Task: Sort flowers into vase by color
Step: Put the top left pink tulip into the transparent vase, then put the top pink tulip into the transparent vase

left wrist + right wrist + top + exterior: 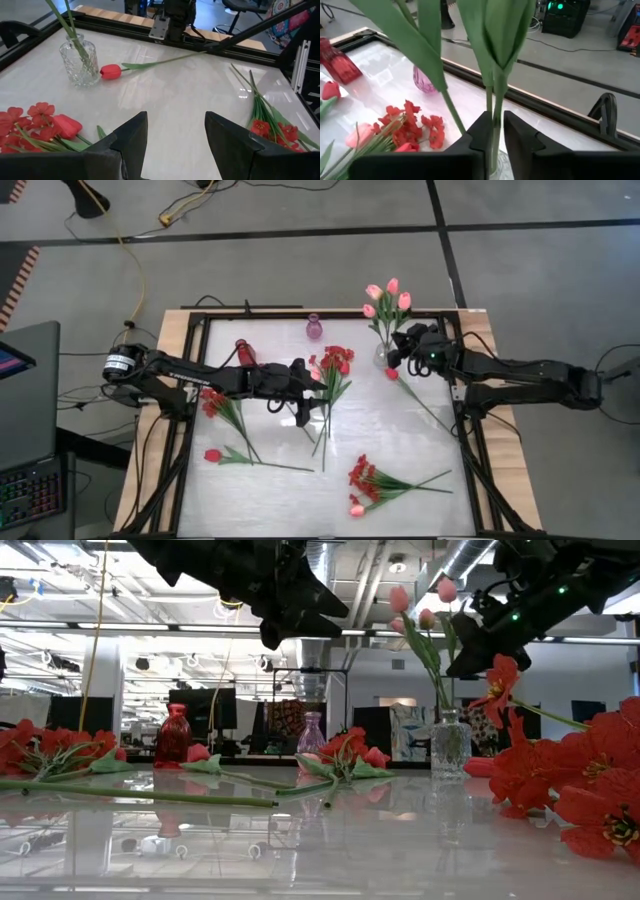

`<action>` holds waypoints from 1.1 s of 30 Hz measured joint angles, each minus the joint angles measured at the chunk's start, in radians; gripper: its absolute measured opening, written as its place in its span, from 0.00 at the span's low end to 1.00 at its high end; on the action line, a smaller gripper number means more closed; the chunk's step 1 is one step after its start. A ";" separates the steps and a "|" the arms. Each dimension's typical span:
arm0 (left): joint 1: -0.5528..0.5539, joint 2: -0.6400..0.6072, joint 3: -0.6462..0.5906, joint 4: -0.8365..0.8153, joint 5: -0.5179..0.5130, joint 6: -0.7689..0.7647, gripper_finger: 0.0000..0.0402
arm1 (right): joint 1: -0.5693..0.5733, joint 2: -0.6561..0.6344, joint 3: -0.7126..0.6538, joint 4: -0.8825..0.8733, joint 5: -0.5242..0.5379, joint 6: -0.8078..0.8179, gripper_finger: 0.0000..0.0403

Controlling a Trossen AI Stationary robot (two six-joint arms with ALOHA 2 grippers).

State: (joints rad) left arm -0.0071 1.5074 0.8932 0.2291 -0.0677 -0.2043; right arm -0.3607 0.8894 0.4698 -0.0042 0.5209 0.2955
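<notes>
Now R fingers [493, 131] pinch pink tulip stem [495, 107] over clear vase [383, 356]; L fingers [175, 135] open.

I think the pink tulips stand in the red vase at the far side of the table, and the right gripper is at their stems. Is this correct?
Not quite. The pink tulips stand in the clear glass vase, not the red vase, which holds nothing; the high view shows this. The rest holds: the right gripper is at their stems.
</notes>
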 joint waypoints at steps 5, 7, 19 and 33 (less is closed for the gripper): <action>0.000 0.000 0.000 -0.003 0.000 0.000 0.46 | -0.001 -0.001 0.000 -0.022 0.000 -0.008 0.31; 0.000 0.000 0.000 -0.003 0.000 0.000 0.46 | -0.001 -0.002 0.000 -0.024 0.000 -0.008 0.36; 0.000 0.000 0.000 -0.049 0.001 -0.001 0.46 | -0.002 -0.114 0.007 -0.078 -0.122 -0.005 0.63; -0.040 0.000 -0.001 -0.408 0.062 -0.014 0.46 | 0.084 -0.137 0.152 -0.535 -0.482 0.164 0.63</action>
State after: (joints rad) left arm -0.0470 1.5074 0.8925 -0.1784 -0.0059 -0.2180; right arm -0.2769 0.7519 0.6220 -0.5392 0.0394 0.4599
